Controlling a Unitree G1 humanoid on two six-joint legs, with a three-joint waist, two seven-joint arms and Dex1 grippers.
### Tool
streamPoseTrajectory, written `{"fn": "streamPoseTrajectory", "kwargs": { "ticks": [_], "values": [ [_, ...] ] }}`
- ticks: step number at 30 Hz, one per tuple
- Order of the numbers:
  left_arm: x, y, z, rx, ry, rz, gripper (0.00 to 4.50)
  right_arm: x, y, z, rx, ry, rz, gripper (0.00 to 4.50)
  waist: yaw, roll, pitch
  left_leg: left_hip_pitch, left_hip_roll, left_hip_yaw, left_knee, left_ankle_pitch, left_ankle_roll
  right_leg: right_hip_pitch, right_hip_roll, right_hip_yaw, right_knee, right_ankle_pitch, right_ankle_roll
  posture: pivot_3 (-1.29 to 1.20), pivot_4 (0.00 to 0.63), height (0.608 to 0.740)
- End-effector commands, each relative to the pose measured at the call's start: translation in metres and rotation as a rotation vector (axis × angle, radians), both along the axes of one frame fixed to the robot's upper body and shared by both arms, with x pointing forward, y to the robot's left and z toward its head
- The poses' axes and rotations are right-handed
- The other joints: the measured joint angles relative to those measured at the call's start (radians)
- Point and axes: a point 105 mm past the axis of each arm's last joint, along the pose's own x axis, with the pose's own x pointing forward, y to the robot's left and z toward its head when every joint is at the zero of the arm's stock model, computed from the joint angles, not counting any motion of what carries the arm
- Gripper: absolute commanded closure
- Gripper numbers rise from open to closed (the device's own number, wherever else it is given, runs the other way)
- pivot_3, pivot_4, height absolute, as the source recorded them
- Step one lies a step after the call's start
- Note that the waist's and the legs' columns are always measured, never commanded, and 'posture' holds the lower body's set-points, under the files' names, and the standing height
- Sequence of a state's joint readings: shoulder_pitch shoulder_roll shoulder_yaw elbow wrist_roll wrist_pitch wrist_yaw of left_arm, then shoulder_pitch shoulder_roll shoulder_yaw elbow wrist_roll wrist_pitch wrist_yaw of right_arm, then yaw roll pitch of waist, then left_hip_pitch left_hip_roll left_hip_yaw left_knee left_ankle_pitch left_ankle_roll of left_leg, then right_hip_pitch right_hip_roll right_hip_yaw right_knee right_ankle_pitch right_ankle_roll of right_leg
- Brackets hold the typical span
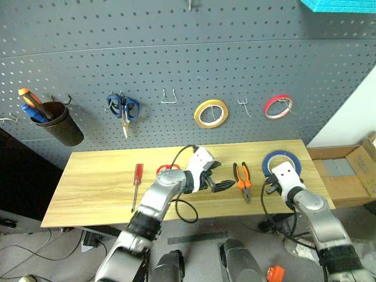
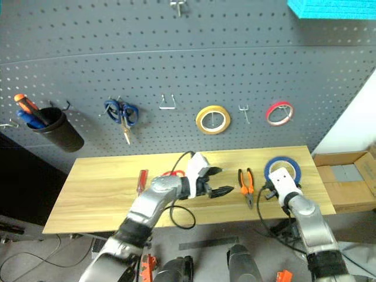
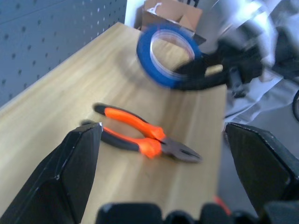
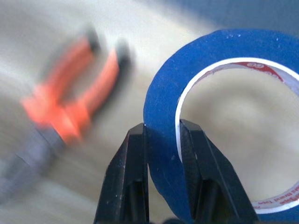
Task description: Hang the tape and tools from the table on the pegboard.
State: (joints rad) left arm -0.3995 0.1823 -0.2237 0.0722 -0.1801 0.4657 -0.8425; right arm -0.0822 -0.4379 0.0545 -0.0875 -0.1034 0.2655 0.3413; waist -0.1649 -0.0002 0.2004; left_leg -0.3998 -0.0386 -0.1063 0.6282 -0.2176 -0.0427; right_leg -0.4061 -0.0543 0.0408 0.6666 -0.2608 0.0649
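My right gripper (image 4: 162, 129) is shut on the rim of the tape (image 4: 219, 51), a thin blue ring (image 1: 282, 160) tilted up over the table's right end. The orange-and-black pliers (image 1: 242, 180) lie flat on the light-wood table (image 1: 94, 194), between my two grippers. Just left of the pliers my left gripper (image 3: 161, 133) stands open and empty, with the pliers (image 3: 140, 135) in front of its fingers. The red-handled scissors (image 1: 167, 169) lie partly hidden behind my left arm. A slim red screwdriver (image 1: 138, 176) lies further left. The dark grey pegboard (image 1: 176, 53) rises behind the table.
On the pegboard hang blue-handled scissors (image 1: 123, 109), a yellow roll (image 1: 211, 113), a red roll (image 1: 277, 106) and a black cup of tools (image 1: 60, 122). Two bare hooks (image 1: 169, 97) (image 1: 244, 106) sit between them. A cardboard box (image 1: 352, 170) stands right of the table.
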Motion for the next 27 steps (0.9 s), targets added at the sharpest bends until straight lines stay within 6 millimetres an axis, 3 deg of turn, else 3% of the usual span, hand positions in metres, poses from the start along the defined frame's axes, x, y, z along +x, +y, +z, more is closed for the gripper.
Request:
{"fn": "streamPoseTrajectory", "kwargs": {
  "ticks": [1, 4, 6, 8, 11, 18, 25, 27],
  "values": [
    [-0.004, 0.019, 0.038, -0.088, -0.053, 0.101, 0.00, -0.003, 0.043, 0.053, -0.099, -0.303, 0.140, 4.09, -0.001, -0.002, -0.015, 0.000, 0.000, 0.000, 0.001, -0.001, 0.001, 0.000, 0.000, 0.001, -0.001, 0.001, 0.001, -0.20, 0.048, 0.740],
    [-0.003, 0.033, 0.044, -0.097, -0.051, 0.181, 0.00, 0.001, 0.056, 0.054, -0.101, -0.352, 0.159, 4.09, 0.001, -0.012, -0.048, 0.002, -0.001, 0.001, 0.002, 0.003, 0.004, 0.004, 0.000, 0.000, -0.003, 0.007, 0.002, -0.18, 0.032, 0.740],
    [0.001, 0.039, 0.051, -0.119, -0.052, 0.231, 0.00, 0.008, 0.063, 0.055, -0.098, -0.378, 0.180, 4.09, 0.002, -0.017, -0.053, 0.012, -0.002, 0.000, 0.002, 0.004, 0.005, 0.017, 0.000, -0.002, -0.007, 0.009, 0.001, -0.17, 0.024, 0.740],
    [0.005, 0.041, 0.057, -0.139, -0.058, 0.265, 0.00, 0.016, 0.069, 0.060, -0.117, -0.417, 0.215, 4.09, 0.001, -0.018, -0.058, 0.020, -0.001, 0.000, 0.001, 0.001, 0.000, 0.028, 0.001, -0.002, -0.012, 0.009, -0.004, -0.15, 0.018, 0.740],
    [0.013, 0.039, 0.063, -0.147, -0.071, 0.280, 0.00, 0.033, 0.074, 0.064, -0.099, -0.425, 0.240, 4.09, 0.001, -0.020, -0.067, 0.020, -0.001, -0.002, 0.001, 0.002, 0.003, 0.033, 0.000, -0.002, -0.022, 0.014, -0.003, -0.13, 0.008, 0.740],
    [0.023, 0.031, 0.076, -0.146, -0.115, 0.262, 0.00, 0.073, 0.059, 0.067, -0.003, -0.312, 0.255, 4.09, 0.004, -0.021, -0.083, 0.020, -0.003, -0.002, 0.001, 0.013, 0.012, 0.033, 0.001, -0.001, -0.022, 0.023, 0.003, -0.11, 0.001, 0.740],
    [0.026, 0.032, 0.077, -0.143, -0.125, 0.269, 0.00, 0.090, 0.053, 0.060, 0.100, -0.158, 0.281, 4.09, 0.010, -0.021, -0.084, 0.018, -0.003, 0.000, -0.003, 0.012, 0.012, 0.028, 0.002, 0.000, -0.022, 0.022, 0.002, -0.10, 0.004, 0.740],
    [0.025, 0.032, 0.076, -0.142, -0.123, 0.267, 0.00, 0.090, 0.051, 0.059, 0.112, -0.153, 0.270, 3.36, 0.014, -0.021, -0.084, 0.018, -0.003, 0.000, -0.003, 0.012, 0.012, 0.028, 0.002, 0.000, -0.021, 0.022, 0.002, -0.10, 0.007, 0.740]
  ]
}}
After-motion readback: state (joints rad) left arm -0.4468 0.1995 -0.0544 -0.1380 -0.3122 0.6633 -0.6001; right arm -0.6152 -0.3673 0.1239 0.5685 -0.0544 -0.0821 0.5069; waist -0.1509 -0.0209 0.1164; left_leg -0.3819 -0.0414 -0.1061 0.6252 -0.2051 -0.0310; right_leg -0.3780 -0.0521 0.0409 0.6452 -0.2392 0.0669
